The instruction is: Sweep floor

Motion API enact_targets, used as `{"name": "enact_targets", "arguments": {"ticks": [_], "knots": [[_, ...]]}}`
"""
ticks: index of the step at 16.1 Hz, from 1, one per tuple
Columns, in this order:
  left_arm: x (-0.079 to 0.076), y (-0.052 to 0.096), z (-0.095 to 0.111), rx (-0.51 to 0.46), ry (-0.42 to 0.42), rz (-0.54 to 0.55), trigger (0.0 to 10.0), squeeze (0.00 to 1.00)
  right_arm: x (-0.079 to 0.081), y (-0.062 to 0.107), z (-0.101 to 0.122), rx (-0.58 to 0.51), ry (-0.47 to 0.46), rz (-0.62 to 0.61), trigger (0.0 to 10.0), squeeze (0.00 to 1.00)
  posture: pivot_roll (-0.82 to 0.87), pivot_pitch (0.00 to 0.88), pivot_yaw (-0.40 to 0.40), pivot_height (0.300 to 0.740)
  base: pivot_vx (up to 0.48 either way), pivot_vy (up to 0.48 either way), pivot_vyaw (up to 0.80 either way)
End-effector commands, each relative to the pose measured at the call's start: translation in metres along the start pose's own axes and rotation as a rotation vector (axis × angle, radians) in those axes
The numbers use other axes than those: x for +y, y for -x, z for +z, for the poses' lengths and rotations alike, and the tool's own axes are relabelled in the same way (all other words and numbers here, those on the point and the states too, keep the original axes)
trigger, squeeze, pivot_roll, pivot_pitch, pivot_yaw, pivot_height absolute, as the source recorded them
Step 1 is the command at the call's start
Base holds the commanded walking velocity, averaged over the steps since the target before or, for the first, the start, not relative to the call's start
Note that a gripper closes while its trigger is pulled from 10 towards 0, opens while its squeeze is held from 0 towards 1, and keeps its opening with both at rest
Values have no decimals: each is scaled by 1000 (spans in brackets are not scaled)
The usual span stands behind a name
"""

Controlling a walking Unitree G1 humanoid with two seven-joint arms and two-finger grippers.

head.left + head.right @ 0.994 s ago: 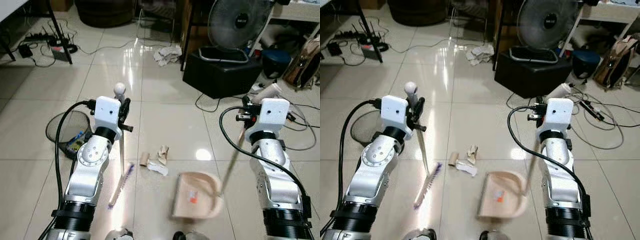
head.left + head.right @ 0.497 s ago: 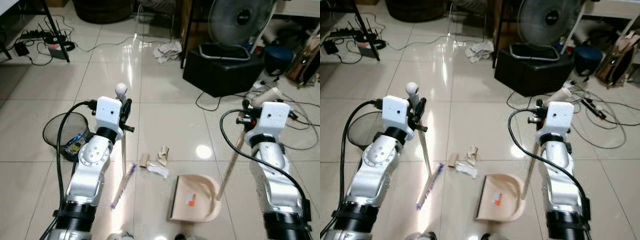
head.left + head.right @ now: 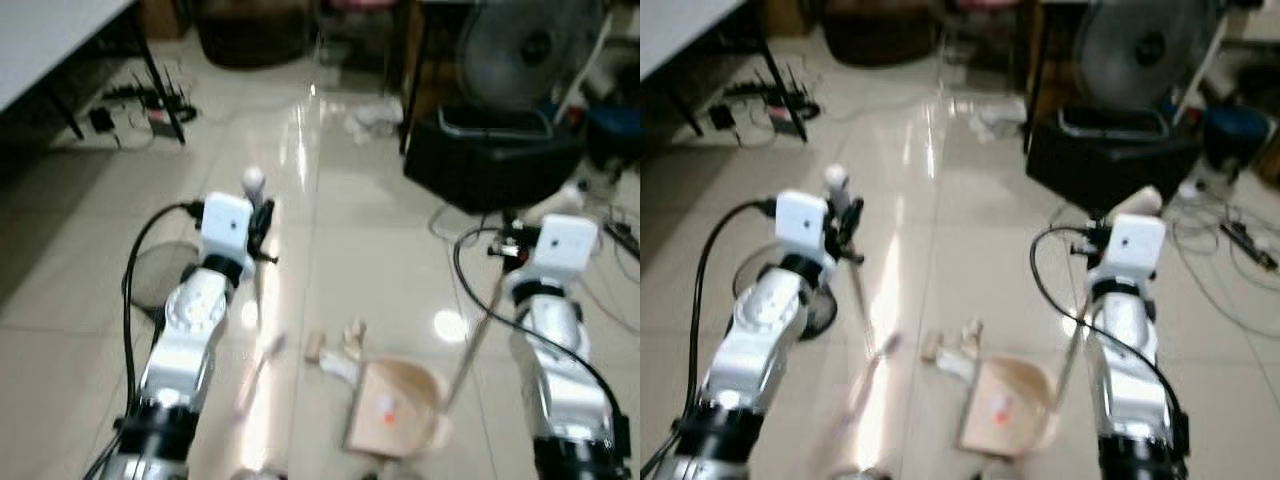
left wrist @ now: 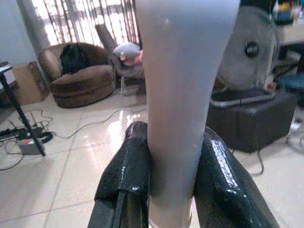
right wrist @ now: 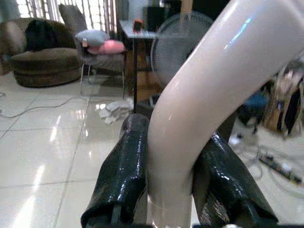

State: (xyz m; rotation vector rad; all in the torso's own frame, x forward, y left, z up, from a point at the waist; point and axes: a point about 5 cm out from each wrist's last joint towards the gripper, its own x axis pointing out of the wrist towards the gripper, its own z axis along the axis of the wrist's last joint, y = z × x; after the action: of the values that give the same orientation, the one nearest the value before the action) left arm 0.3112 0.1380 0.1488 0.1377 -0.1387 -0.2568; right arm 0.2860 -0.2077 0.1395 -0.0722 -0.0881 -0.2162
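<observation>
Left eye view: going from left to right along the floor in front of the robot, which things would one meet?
Mesh bin → broom head → paper scraps → dustpan.

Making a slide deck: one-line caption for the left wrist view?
Left gripper fingers clamp the broom handle, with a fan beyond.

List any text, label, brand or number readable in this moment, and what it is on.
Nothing can be read.
Fan: a round hub badge with light marks, too blurred to read.
Dustpan: a small orange sticker inside the pan, too blurred to tell whether it carries text.
</observation>
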Motion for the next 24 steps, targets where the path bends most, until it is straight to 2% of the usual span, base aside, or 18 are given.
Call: {"name": "enact_targets", "arguments": {"ticks": [1, 4, 6, 13, 14, 17, 18, 24], "knots": [[7, -1, 6, -22, -39, 8, 10000, 0, 11, -2, 14, -70, -24, 28, 10000, 0, 2, 113, 7, 740, 412, 0, 0], [8, -2, 6, -22, -41, 9, 10000, 0, 11, 1, 10, -51, -73, 11, 10000, 0, 3, 109, 12, 740, 412, 0, -429], [8, -3, 6, -22, -40, 11, 10000, 0, 11, 0, 12, -71, -40, 25, 10000, 0, 4, 115, 7, 740, 414, 0, -400], [13, 0, 4, -12, -48, 29, 10000, 0, 11, 1, 8, -45, -50, 24, 10000, 0, 6, 131, 7, 740, 414, 0, 0], [13, 1, 4, -10, -50, 27, 10000, 0, 14, 3, 5, -35, 6, 54, 10000, 0, 8, 134, 9, 740, 412, 0, 0], [14, 2, 4, -8, -54, 25, 10000, 0, 16, 5, 6, -45, -20, 54, 10000, 0, 11, 134, 12, 740, 414, 0, 800], [14, 2, 3, -1, -50, 17, 10000, 0, 16, 7, 0, -16, -72, 42, 10000, 0, 14, 134, 14, 740, 382, 0, 0], [16, 3, -2, 20, -60, 2, 10000, 0, 7, 10, 0, -18, -58, -13, 10000, 0, 12, 142, 31, 740, 0, 0, 0]]}}
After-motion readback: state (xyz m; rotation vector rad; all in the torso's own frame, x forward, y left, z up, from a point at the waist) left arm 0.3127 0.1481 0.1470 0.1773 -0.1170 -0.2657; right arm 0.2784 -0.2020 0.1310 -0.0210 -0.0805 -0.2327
